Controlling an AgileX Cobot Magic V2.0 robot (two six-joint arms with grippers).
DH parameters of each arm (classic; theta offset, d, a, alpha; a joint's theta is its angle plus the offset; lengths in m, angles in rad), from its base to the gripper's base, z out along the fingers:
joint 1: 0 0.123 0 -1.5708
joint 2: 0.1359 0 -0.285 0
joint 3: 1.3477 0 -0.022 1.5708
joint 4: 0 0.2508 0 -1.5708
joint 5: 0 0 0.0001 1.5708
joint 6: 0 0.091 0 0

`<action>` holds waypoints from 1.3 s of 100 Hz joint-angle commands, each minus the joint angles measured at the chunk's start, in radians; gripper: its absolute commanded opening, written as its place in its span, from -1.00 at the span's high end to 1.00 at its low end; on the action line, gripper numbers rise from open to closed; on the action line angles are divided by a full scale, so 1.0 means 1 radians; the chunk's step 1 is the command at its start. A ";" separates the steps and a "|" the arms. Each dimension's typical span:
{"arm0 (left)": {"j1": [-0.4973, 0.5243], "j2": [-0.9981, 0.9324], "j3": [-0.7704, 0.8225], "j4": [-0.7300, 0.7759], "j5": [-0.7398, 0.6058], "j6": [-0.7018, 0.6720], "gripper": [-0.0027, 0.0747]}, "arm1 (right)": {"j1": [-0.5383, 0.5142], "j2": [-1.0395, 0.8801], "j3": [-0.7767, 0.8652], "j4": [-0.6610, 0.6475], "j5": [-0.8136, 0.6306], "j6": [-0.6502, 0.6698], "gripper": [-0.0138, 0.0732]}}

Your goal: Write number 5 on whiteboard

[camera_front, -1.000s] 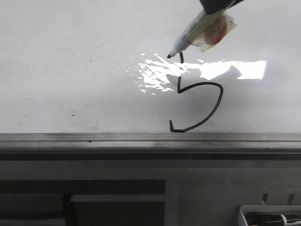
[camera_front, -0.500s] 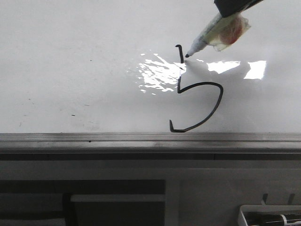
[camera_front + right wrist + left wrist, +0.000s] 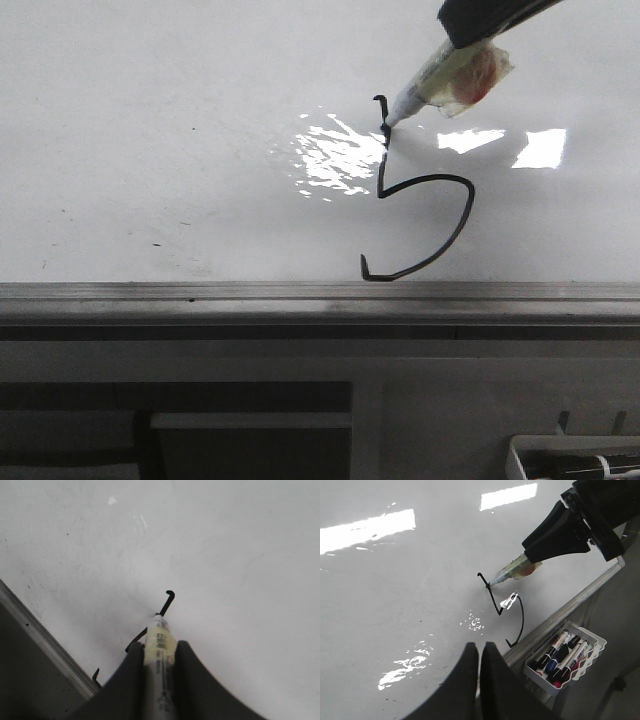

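Pinching a marker [image 3: 159,652] between both fingers, our right gripper [image 3: 159,680] sets the tip against the stem of the number 5 [image 3: 420,215] on the whiteboard [image 3: 150,120]. We see the stem, a small hook at its top, and the curved belly ending just above the grey edge rail [image 3: 200,292]. Our left gripper [image 3: 480,667] hovers apart, its fingers pressed together on nothing.

The marker [image 3: 159,645] hides part of the number 5 [image 3: 150,630].
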 commanded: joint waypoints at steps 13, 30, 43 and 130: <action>0.002 0.004 -0.026 -0.011 -0.081 -0.012 0.98 | -0.006 -0.005 -0.032 -0.009 -0.047 -0.003 0.82; 0.002 0.004 -0.026 -0.011 -0.081 -0.012 0.98 | -0.030 -0.005 -0.032 -0.019 0.002 -0.001 0.82; 0.002 0.004 -0.026 -0.011 -0.081 -0.012 0.98 | -0.067 -0.018 -0.032 -0.023 0.032 0.024 0.82; -0.023 0.220 -0.123 -0.049 0.052 0.088 -0.20 | 0.166 -0.185 -0.014 -0.008 0.064 -0.026 0.83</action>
